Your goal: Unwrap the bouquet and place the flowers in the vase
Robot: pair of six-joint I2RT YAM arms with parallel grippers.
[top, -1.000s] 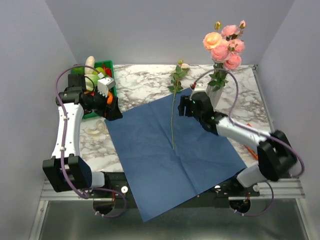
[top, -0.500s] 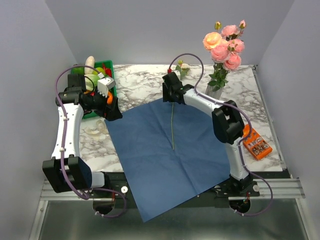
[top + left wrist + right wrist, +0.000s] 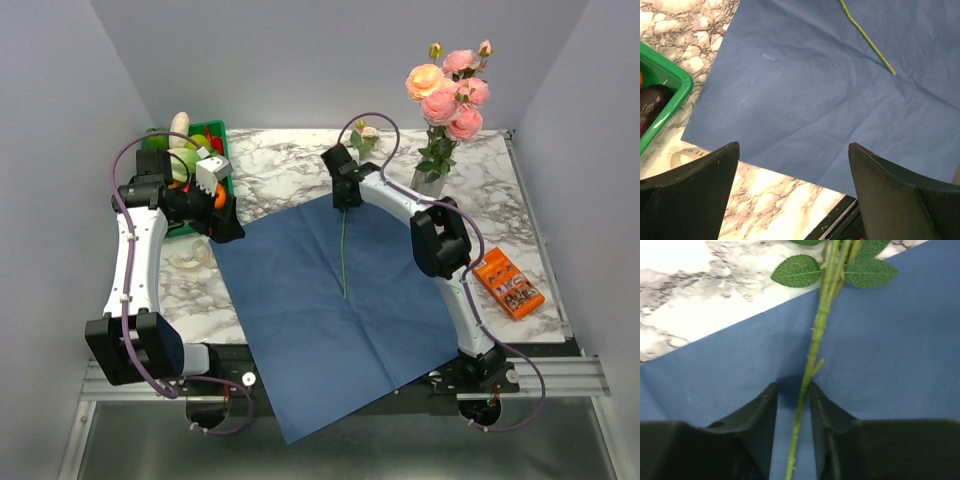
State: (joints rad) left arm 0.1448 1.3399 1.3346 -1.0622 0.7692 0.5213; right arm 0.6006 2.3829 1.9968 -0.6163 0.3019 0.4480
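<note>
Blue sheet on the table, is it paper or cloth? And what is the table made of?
Blue sheet: looks like thin matte paper; it holds sharp creases and fine wrinkles, though soft cloth cannot be ruled out. Table: white top with dark veins, like polished marble, or perhaps a printed marble-look surface.

Worktop (image 3: 290, 170): white marble-look surface, dark grey veining, low gloss. Boxed in on three sides by plain pale grey panels: back wall (image 3: 320, 60), left wall (image 3: 60, 120), right wall (image 3: 590, 150). All flat and uniform in colour. Aluminium rail (image 3: 570, 375) runs along the worktop's near edge. A thin metal strip (image 3: 527, 200) edges its right side up to the far right corner. Below the near edge there's a dull grey floor (image 3: 400, 450) with a faint sheen. Light is even and diffuse from above, with soft, short shadows. Marble washes out to bright white patches in the wrist views.
</note>
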